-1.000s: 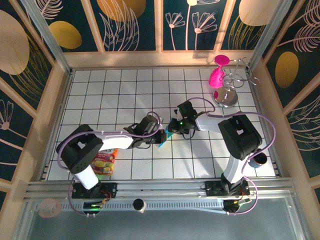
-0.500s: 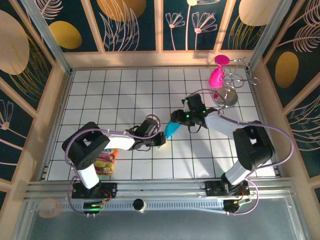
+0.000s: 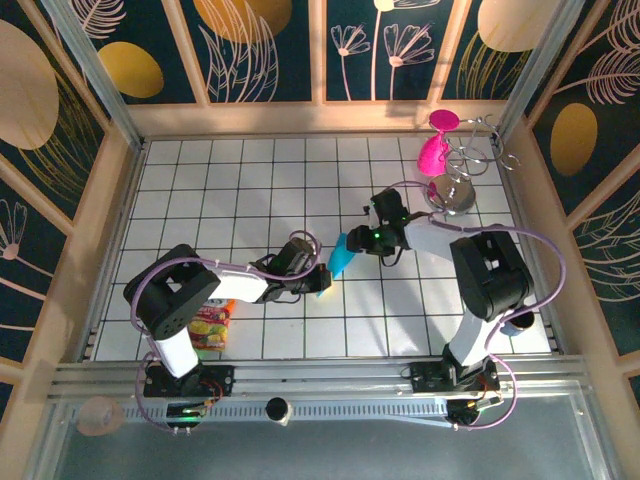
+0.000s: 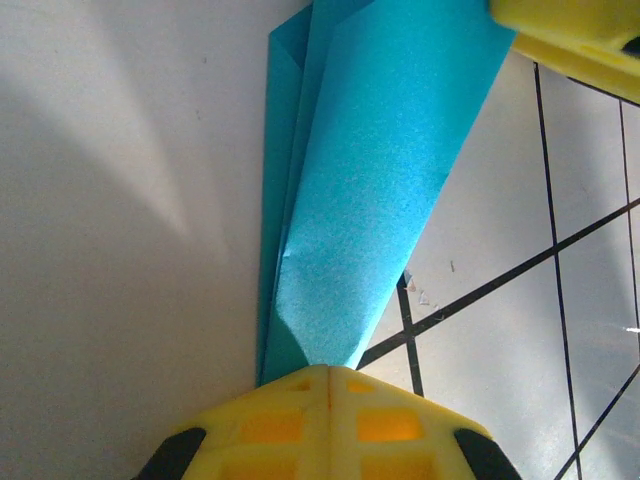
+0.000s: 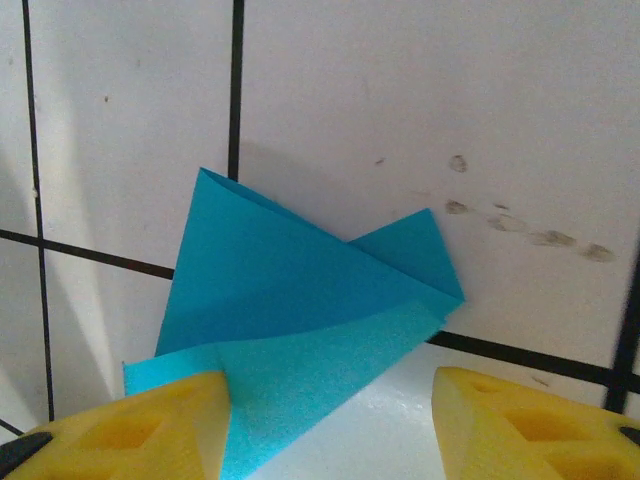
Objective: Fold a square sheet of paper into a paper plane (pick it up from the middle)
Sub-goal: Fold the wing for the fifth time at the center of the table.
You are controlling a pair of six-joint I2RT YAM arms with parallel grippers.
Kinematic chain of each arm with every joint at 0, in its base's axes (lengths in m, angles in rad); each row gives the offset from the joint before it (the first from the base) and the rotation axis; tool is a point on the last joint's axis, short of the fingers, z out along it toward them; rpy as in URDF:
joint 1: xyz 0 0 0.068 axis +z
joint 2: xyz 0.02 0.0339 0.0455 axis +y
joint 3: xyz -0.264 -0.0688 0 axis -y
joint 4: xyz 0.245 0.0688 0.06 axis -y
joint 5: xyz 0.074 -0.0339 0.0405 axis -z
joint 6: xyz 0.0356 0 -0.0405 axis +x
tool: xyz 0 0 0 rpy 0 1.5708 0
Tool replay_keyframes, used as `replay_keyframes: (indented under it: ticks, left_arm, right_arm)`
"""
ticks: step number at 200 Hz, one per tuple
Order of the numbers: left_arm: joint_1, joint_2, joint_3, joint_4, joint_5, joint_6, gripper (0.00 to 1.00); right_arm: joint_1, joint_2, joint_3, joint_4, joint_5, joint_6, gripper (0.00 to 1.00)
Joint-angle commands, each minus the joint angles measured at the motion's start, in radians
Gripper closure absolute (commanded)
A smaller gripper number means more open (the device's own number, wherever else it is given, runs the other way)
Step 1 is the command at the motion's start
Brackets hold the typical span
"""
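Opening since a second ago, the right gripper (image 5: 330, 390) stands released from the tail of the paper plane (image 3: 341, 256), which sits centre-frame in the top view, nose clenched by the left gripper (image 4: 327, 372), so folding looks nearly done

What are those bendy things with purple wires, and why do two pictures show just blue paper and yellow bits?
Those are two robot arms bolted to a tiled table. One picture looks down from above. The two close-ups come from small cameras on each arm's wrist, showing its yellow fingers. The left gripper is pinched shut on the narrow end of a turquoise paper plane. The right gripper is open at the plane's wide end. A red-and-yellow snack packet lies near the left arm, and a pink goblet sits by a wire rack.
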Motion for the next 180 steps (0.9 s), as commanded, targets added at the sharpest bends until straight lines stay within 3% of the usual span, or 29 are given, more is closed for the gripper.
replay_keyframes:
  ticks: [1, 94, 130, 180]
  left_arm:
    - [0.01, 0.008, -0.035, -0.047, -0.002, -0.027, 1.0]
    - [0.013, -0.076, 0.006, -0.024, 0.033, -0.014, 1.0]
    - [0.021, -0.092, 0.053, 0.002, 0.018, -0.014, 0.96]
    - [0.028, 0.028, 0.136, -0.034, 0.01, -0.029, 0.98]
  right_arm:
    - [0.023, 0.04, 0.037, -0.043, 0.017, -0.036, 0.44]
    - [0.114, 0.213, 0.105, -0.155, 0.271, 0.02, 0.46]
    - [0.129, 0.238, 0.11, -0.161, 0.294, 0.035, 0.46]
    - [0.13, 0.24, 0.105, -0.16, 0.291, 0.043, 0.46]
